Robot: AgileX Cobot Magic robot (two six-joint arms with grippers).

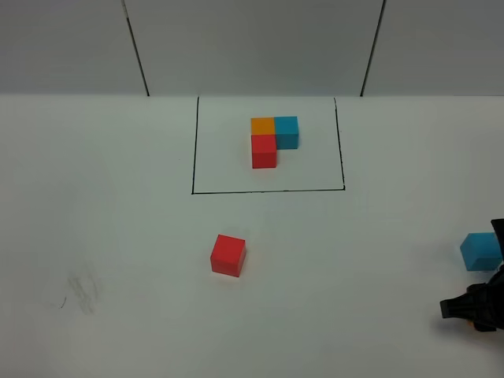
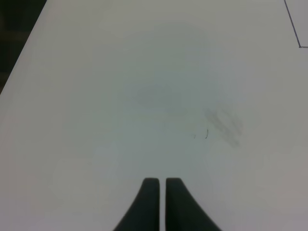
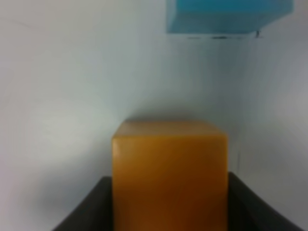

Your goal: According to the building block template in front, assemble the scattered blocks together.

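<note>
Right wrist: right jaws grip the matte orange cube [image 3: 169, 173]; left jaws clenched.

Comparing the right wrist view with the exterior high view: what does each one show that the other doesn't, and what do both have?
Only the right wrist view plainly shows the orange block, clamped between the fingers of the right gripper. Only the exterior high view shows the building block template inside its black frame, and the loose red block nearer the camera. Both show the loose blue block just beyond the right gripper, part of that gripper, and the white table.
</note>
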